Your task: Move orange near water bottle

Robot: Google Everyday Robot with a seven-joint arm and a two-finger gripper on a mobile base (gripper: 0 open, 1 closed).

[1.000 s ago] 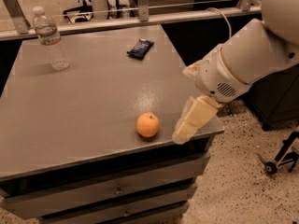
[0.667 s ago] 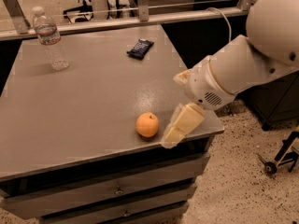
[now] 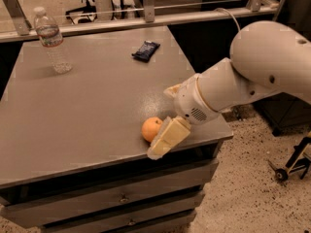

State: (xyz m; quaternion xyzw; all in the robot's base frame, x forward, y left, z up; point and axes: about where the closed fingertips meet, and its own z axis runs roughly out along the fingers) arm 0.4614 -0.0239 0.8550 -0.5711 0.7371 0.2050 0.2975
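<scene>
The orange (image 3: 151, 128) sits on the grey table top (image 3: 92, 106) near the front right edge. My gripper (image 3: 165, 139) is low over the table, right beside the orange on its right side, one pale finger (image 3: 167, 137) reaching past it toward the front edge. The water bottle (image 3: 51, 41), clear with a white cap and a red-and-white label, stands upright at the far left of the table, well away from the orange and the gripper.
A dark blue snack wrapper (image 3: 146, 50) lies at the back right of the table. Drawers (image 3: 121, 198) run below the table front. A metal rail (image 3: 146, 18) crosses behind the table. A wheeled stand (image 3: 291, 164) is on the floor at the right.
My arm has moved left and down along the table's right edge, bringing the gripper from well right of the orange to right against its right side. The orange has not moved.
</scene>
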